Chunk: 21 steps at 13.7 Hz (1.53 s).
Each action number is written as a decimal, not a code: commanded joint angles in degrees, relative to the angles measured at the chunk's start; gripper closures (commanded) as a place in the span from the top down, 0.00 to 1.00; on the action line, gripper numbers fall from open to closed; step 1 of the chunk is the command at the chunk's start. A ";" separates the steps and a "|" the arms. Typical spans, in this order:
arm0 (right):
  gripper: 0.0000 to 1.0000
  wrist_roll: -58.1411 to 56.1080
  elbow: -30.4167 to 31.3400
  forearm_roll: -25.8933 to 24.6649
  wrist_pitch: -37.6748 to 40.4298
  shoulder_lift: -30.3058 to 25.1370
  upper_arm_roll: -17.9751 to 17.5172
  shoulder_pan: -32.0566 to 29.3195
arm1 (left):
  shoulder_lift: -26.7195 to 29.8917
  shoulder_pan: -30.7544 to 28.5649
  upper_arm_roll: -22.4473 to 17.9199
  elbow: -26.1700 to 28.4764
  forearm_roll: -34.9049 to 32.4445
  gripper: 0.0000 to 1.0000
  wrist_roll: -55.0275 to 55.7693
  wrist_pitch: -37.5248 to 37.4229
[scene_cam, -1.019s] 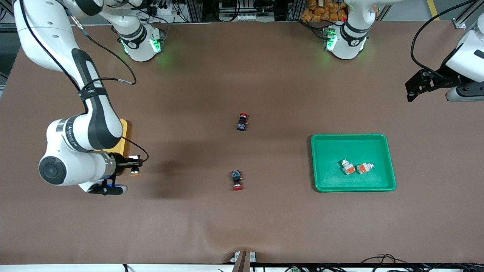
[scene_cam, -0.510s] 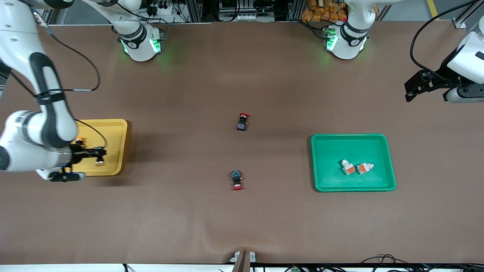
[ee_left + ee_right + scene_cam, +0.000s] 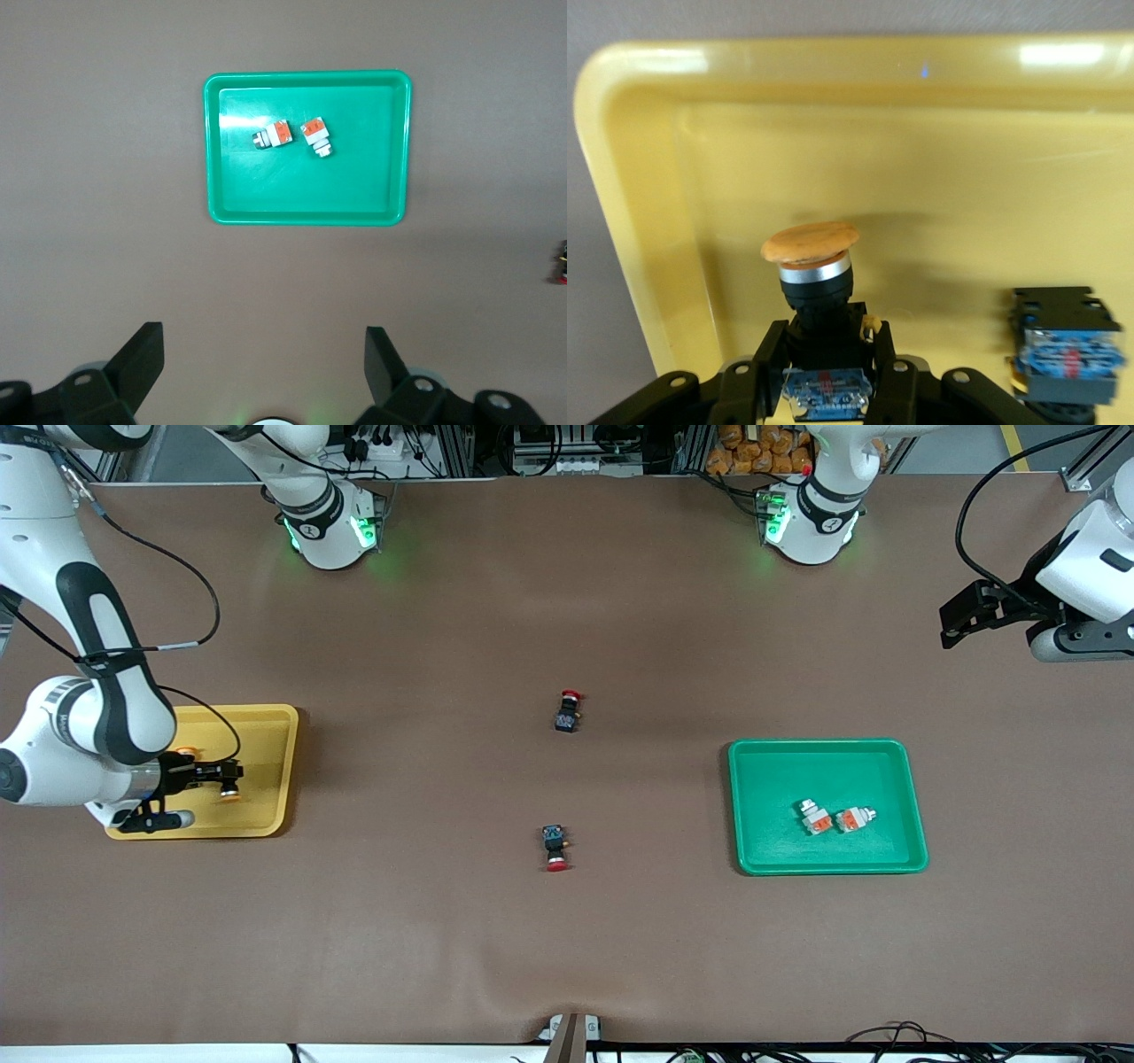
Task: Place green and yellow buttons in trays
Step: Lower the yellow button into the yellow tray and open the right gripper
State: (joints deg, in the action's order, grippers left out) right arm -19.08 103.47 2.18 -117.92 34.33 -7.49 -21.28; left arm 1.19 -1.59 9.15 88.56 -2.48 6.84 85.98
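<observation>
The right tool [image 3: 824, 372] pinches a yellow-capped button [image 3: 815, 266] over the yellow tray [image 3: 266, 726] by the counter's right-arm end — a second one [image 3: 1063, 350] lies inside. The left tool [image 3: 261, 363] waits, spread; the green tray [image 3: 824, 753] holds two white-and-orange buttons [image 3: 833, 817].

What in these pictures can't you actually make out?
- Front view: the second yellow-capped button in the yellow tray is mostly hidden by the right arm.
- Right wrist view: that button is cut off by the frame edge.
- Front view: markings on the two white-and-orange buttons in the green tray are too small.
</observation>
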 commanded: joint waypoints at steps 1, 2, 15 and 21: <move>0.15 -0.25 1.91 -0.25 -0.73 -1.28 -0.94 -0.87 | 0.74 0.01 -0.19 0.48 1.51 1.00 0.46 -0.72; 0.56 -0.16 1.91 -0.16 -0.64 -0.85 -0.94 -0.87 | 0.74 0.01 -0.19 0.56 1.51 1.00 0.46 -0.63; 1.00 0.54 -23.63 -0.77 14.53 -0.93 -0.51 11.40 | 1.35 0.01 -0.10 1.71 1.86 1.00 0.46 0.16; 1.00 -0.16 -37.10 1.48 17.99 -1.02 1.43 15.21 | 1.79 -0.08 -0.19 1.62 1.86 1.00 0.46 0.24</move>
State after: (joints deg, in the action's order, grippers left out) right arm -18.51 69.96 0.81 -101.33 32.73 -6.98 -5.74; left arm 1.39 -1.50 9.18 89.20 -2.07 6.95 85.96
